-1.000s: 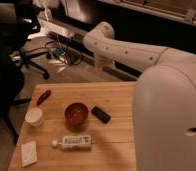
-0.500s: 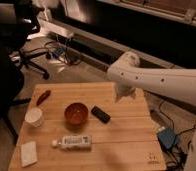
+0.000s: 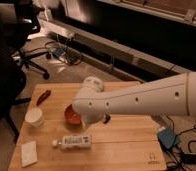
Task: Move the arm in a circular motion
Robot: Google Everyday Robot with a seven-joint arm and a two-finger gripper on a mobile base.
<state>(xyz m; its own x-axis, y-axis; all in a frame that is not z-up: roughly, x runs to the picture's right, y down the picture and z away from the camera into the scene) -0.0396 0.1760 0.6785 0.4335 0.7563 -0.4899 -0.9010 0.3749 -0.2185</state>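
White, glossy: my arm (image 3: pixel 141 97) reaches in from the right edge and stretches leftward over the wooden table (image 3: pixel 121 142), elbow joint rounded above the orange bowl (image 3: pixel 71 116). My gripper (image 3: pixel 90 121) hangs below that joint, mostly hidden behind it; jaw state: cannot tell. Nearby lie a white tube (image 3: pixel 75 142), a white cup (image 3: pixel 35 118), a folded cloth (image 3: pixel 29 152), and a red tool (image 3: pixel 43 97).
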